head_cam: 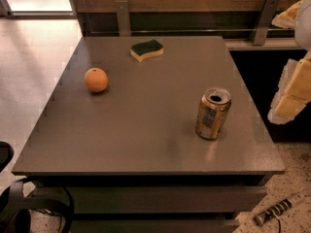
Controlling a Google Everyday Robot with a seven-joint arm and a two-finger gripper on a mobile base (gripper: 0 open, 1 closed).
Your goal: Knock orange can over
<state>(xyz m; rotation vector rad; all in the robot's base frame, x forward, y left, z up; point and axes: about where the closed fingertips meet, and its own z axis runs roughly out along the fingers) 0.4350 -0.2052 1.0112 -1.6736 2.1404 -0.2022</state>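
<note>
The orange can (213,113) stands upright on the right part of the grey table (146,130), its silver top opened. It is metallic orange-gold with a pale label patch. My gripper (293,53) hangs at the right edge of the view, beyond the table's right side and to the right of the can, not touching it. Its two fingers with yellow pads (293,93) stand well apart with nothing between them.
A round orange fruit (96,79) sits on the left part of the table. A green and yellow sponge (146,49) lies at the back. A wall with metal brackets (123,17) runs behind. A power strip (277,210) lies on the floor at lower right.
</note>
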